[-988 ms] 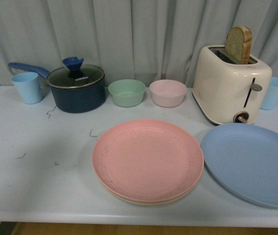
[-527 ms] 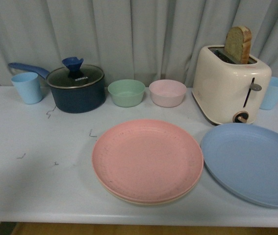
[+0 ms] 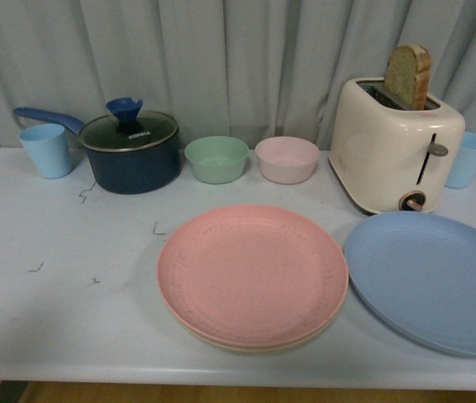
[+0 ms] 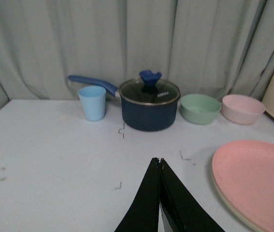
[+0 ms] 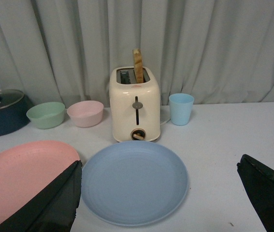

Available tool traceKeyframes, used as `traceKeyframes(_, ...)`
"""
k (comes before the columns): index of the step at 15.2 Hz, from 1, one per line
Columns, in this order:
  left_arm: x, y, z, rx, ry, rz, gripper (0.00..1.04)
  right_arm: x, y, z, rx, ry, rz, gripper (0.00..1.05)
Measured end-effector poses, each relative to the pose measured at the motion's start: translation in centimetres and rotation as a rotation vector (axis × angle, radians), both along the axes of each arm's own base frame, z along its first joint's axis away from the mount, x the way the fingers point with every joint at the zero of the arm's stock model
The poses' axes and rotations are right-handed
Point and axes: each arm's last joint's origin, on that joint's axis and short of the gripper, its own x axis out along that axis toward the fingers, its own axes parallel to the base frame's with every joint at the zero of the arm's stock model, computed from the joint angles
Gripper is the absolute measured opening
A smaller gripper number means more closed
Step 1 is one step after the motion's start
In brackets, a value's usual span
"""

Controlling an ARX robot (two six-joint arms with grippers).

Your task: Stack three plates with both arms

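The pink plate [image 3: 253, 273] lies on the beige plate, whose rim [image 3: 246, 346] shows under its near edge, at the table's front middle. The blue plate [image 3: 431, 281] lies alone on the table, just right of that pair. Neither gripper shows in the front view. My left gripper [image 4: 159, 160] is shut and empty above bare table, to the left of the pink plate [image 4: 257, 179]. My right gripper [image 5: 158, 166] is open and empty; its fingers stand wide on either side of the blue plate [image 5: 134, 181], well short of it. The pink plate [image 5: 21, 174] shows beside it.
Behind the plates stand a cream toaster [image 3: 397, 143] holding a bread slice, a dark blue lidded pot [image 3: 133, 151], a small green bowl [image 3: 217, 159], a small pink bowl [image 3: 288, 159], and two light blue cups [image 3: 46, 149] [image 3: 470, 159]. A curtain closes the back.
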Motion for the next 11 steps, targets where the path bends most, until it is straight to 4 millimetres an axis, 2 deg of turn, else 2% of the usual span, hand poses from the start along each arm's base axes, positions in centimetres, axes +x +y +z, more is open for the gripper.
traceKeyframes(11, -2.6, 0.0, 1.0, 0.000, -0.036, 0.000, 0.02, 0.0, 0.0, 0.0, 0.000, 0.000, 0.000, 0.98)
